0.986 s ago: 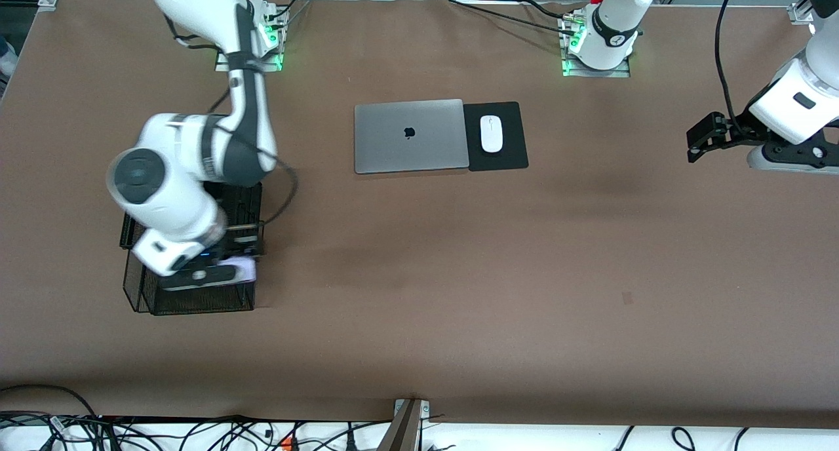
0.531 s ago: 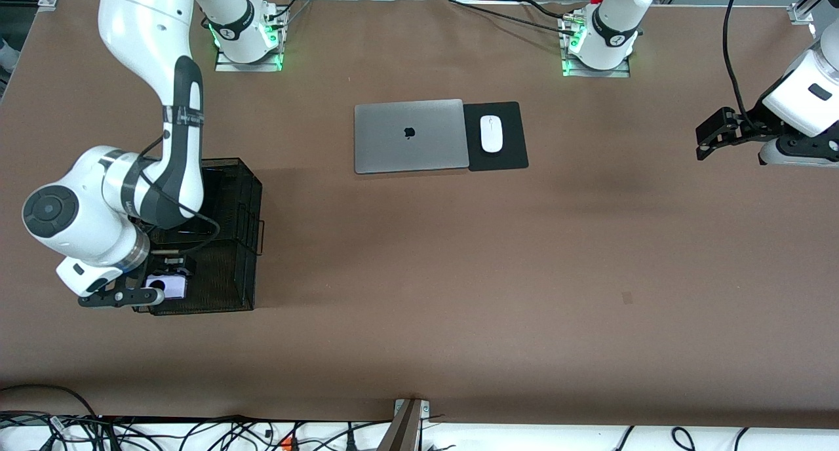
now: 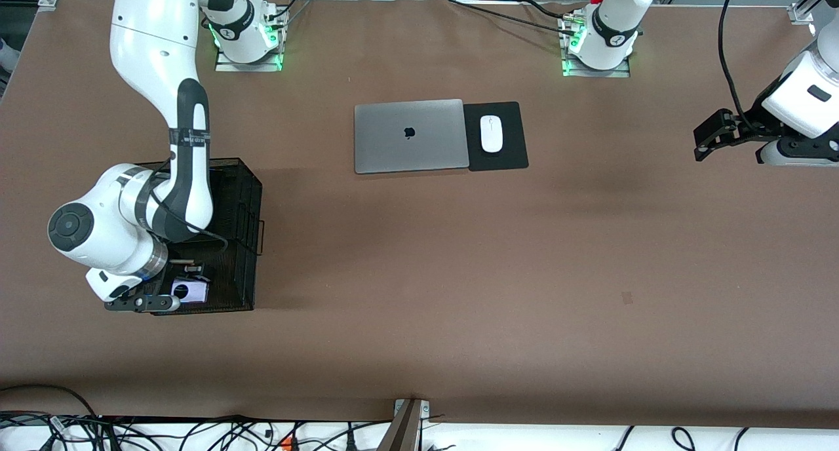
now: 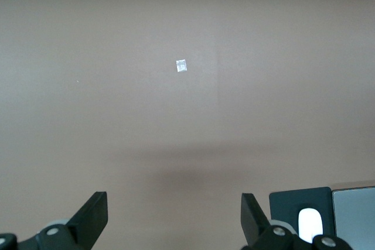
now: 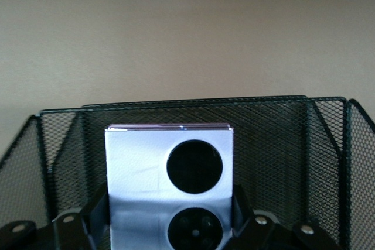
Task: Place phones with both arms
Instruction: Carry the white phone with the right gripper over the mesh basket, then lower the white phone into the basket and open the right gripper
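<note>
A lavender-white flip phone (image 3: 190, 290) with two black circles sits between the fingers of my right gripper (image 3: 182, 288). That gripper is shut on it over the part of the black mesh basket (image 3: 246, 195) nearest the front camera. In the right wrist view the phone (image 5: 146, 168) stands inside the basket's mesh walls (image 5: 293, 139), with the right gripper (image 5: 170, 206) clamping its two sides. My left gripper (image 3: 708, 136) hangs open and empty over bare table at the left arm's end. In the left wrist view the left gripper (image 4: 173, 218) holds nothing.
A shut silver laptop (image 3: 409, 136) lies mid-table toward the bases. Beside it a white mouse (image 3: 491, 134) rests on a black pad (image 3: 508, 156). The pad (image 4: 293, 203) and mouse (image 4: 309, 223) also show in the left wrist view. A small pale mark (image 4: 181, 65) is on the tabletop.
The right arm swung the phone from the basket's inner side toward the right arm's end of the table, then came partway back. The left gripper shifted slightly and stayed open.
</note>
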